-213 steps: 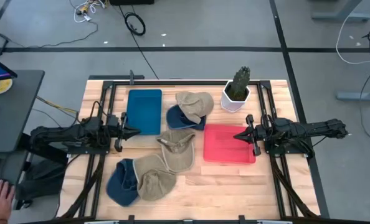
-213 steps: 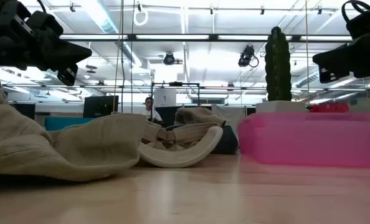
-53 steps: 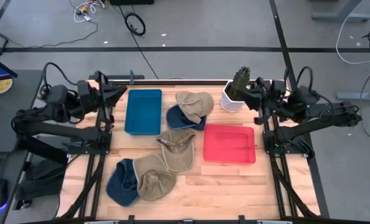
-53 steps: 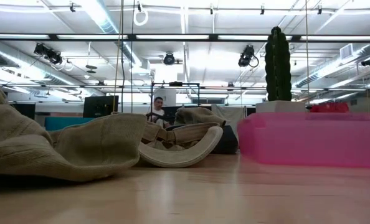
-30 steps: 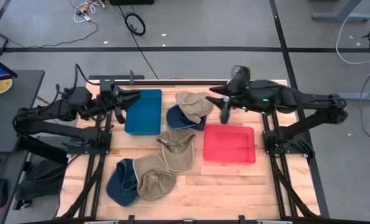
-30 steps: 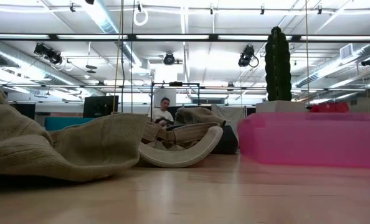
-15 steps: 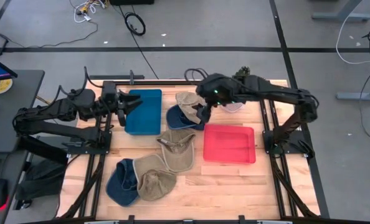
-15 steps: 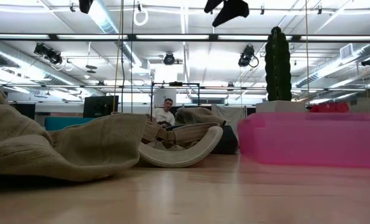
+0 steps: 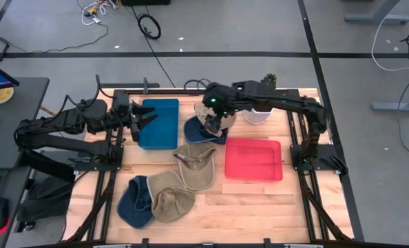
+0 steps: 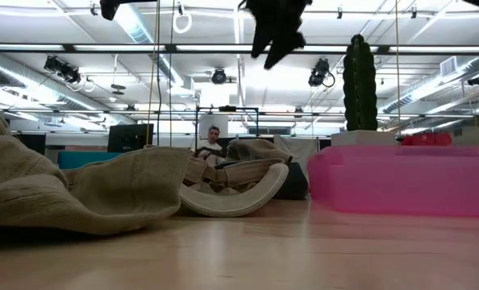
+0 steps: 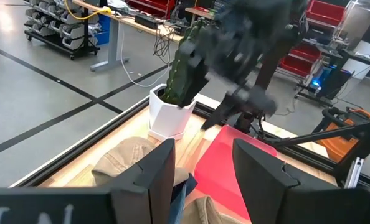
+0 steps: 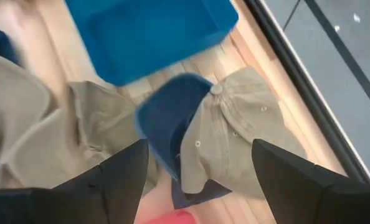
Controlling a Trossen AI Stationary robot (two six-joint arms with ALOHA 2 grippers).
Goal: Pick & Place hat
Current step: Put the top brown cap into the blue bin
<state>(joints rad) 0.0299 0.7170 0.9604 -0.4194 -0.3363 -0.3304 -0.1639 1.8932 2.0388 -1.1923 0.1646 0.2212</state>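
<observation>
A tan cap [image 9: 224,111] lies at the far centre of the table, over a navy cap [image 9: 195,131]; both also show in the right wrist view, the tan cap [image 12: 238,137] and the navy cap [image 12: 167,121]. My right gripper [image 9: 215,121] hangs open above this tan cap and touches nothing; in its wrist view [image 12: 200,180] the fingers stand wide apart. My left gripper [image 9: 148,118] is open and empty over the left edge of the blue tray [image 9: 160,124]. Another tan cap [image 9: 195,165] lies at the centre, and a third tan cap [image 9: 171,198] and a second navy cap [image 9: 133,200] lie near the front edge.
A red tray [image 9: 253,160] sits right of centre. A cactus in a white pot [image 11: 172,93] stands at the far right, partly behind my right arm in the high view. Black frame rails run along both table sides. A person [image 10: 214,141] sits in the room beyond.
My right gripper has swung from near the cactus toward the table's left and has come down; it now hangs over the tan cap at the far centre. The caps and trays have stayed where they were.
</observation>
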